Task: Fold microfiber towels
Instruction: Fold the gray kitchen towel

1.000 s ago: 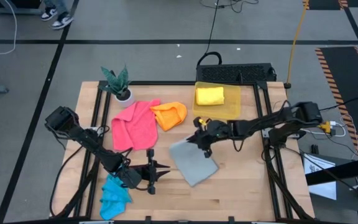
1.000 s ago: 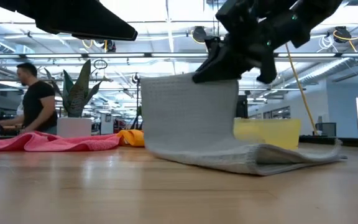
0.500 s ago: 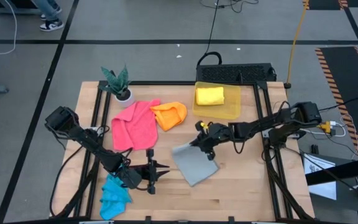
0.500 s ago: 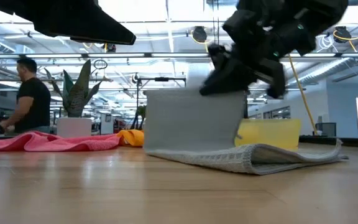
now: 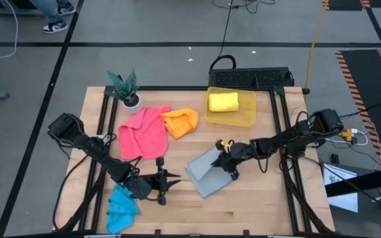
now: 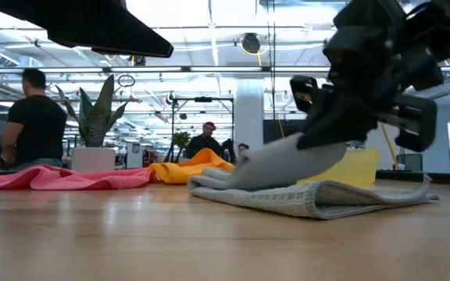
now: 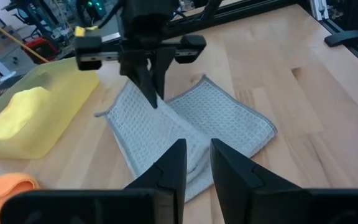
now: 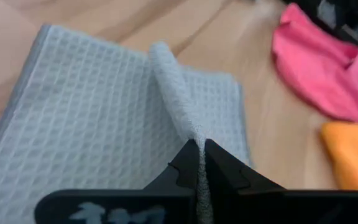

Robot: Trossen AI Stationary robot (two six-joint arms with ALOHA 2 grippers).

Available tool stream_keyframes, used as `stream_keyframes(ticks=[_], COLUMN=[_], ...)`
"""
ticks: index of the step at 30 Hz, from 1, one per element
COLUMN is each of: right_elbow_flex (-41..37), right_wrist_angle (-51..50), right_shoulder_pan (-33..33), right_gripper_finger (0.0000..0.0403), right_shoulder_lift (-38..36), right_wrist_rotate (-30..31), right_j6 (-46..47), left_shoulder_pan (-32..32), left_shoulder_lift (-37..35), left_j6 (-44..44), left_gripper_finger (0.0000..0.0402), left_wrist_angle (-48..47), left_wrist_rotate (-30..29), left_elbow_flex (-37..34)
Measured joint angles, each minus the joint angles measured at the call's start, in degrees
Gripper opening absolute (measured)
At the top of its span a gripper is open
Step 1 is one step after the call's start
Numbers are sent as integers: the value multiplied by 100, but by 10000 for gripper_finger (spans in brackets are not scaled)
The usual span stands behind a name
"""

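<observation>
Right gripper (image 5: 229,160) pinches the grey towel (image 5: 207,172) edge tight; left gripper (image 5: 162,190) waits slightly parted, holding nothing

Waffle-weave grey cloth (image 8: 92,106) (matt)

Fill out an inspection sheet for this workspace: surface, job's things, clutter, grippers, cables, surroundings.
Surface: light wooden table top, black frame rails across it.
Job's things: grey waffle-weave cloth half folded, one edge lifted; pink cloth and orange cloth lying loose side by side; bright blue cloth crumpled at the near left edge; yellow cloth folded inside the translucent yellow plastic bin.
Clutter: small potted plant at the far left corner.
Grippers: right gripper shut on the grey cloth's edge; left gripper idle near the blue cloth, fingers slightly apart, empty.
Cables: black cable and yellow cable on the floor.
Surroundings: people in the room behind.
</observation>
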Motion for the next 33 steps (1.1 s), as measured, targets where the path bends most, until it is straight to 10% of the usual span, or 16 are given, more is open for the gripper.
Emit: stream_keyframes(ticks=[22,33], right_elbow_flex=[23,971], right_wrist_angle=[76,50], right_shoulder_pan=[249,811], right_gripper_finger=[172,169], right_shoulder_lift=[65,1533], right_wrist_rotate=[-568,943], right_j6=[818,165], left_shoulder_pan=[31,93], left_shoulder_lift=[2,2], left_j6=[-45,-176], left_gripper_finger=[76,76], left_wrist_angle=[-17,-109], left_wrist_rotate=[13,61], left_elbow_flex=[0,0])
